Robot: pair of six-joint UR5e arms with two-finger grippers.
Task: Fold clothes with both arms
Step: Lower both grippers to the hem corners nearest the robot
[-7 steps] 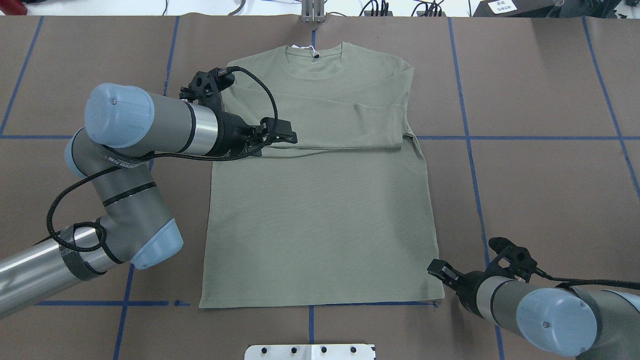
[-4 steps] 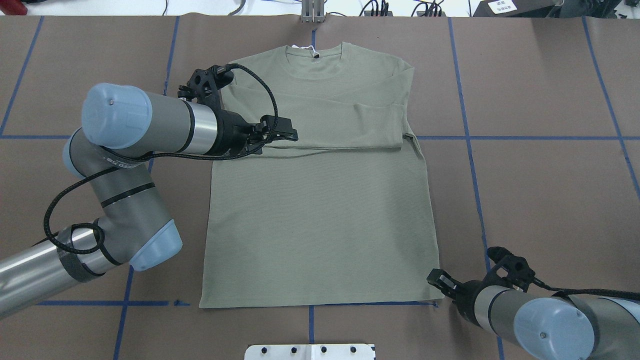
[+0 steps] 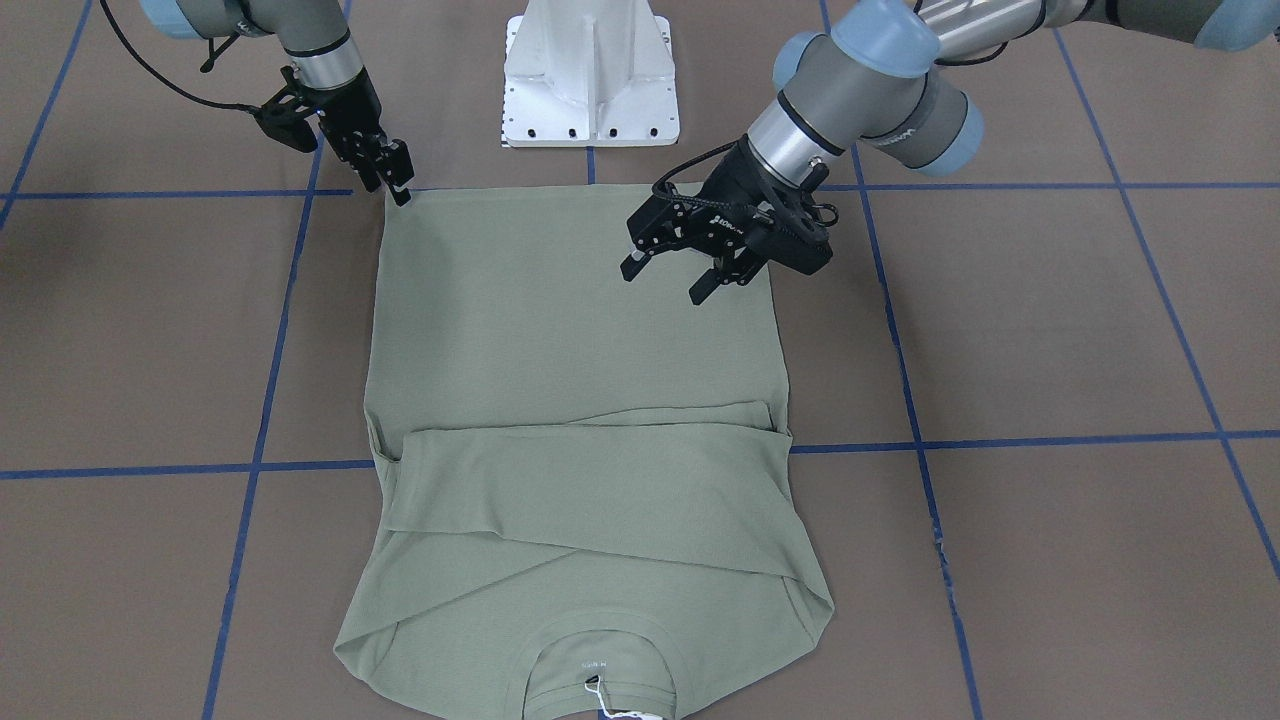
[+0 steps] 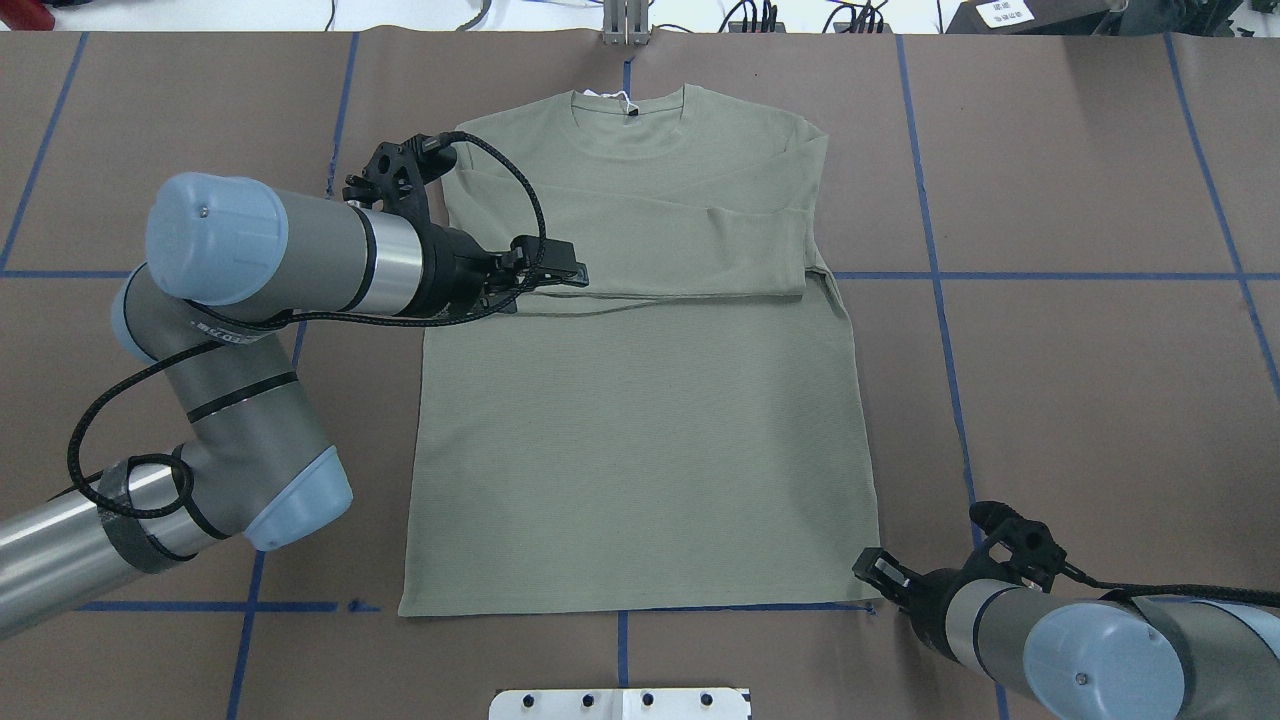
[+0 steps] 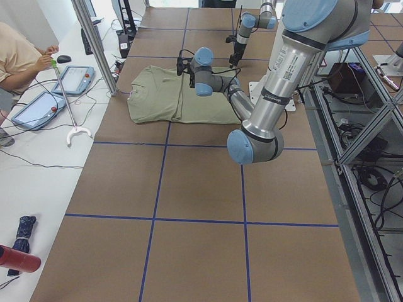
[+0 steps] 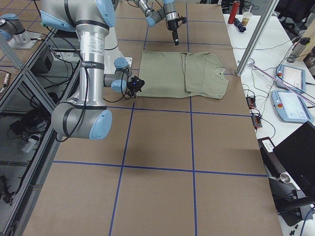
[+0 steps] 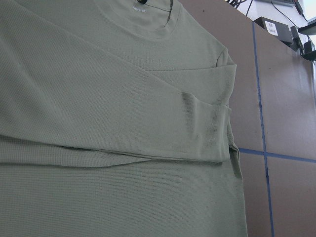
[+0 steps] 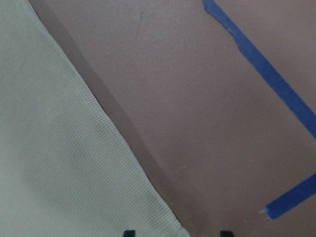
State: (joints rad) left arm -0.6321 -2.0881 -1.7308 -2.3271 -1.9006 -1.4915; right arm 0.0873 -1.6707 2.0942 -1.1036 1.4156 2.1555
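The sage-green shirt [image 4: 640, 440] lies flat on the brown table, collar at the far edge and both sleeves folded across the chest [image 3: 580, 480]. My left gripper [image 4: 572, 272] hovers open and empty over the shirt's left side by the folded sleeve; its spread jaws show in the front view [image 3: 662, 285]. The left wrist view shows the folded sleeve cuff [image 7: 212, 133]. My right gripper [image 4: 868, 563] is low at the hem's near right corner [image 3: 395, 185]. The right wrist view shows its fingertips apart, with the hem corner [image 8: 148, 207] between them.
The white pedestal base [image 3: 590, 80] stands just behind the hem. Blue tape lines [image 4: 940, 275] cross the brown table cover. A metal post [image 4: 625, 25] stands beyond the collar. An operator [image 5: 19, 63] and tablets sit past the far edge.
My right gripper has moved a little toward the robot, down to the hem's corner. My left arm has drawn back slightly to the left, still above the shirt.
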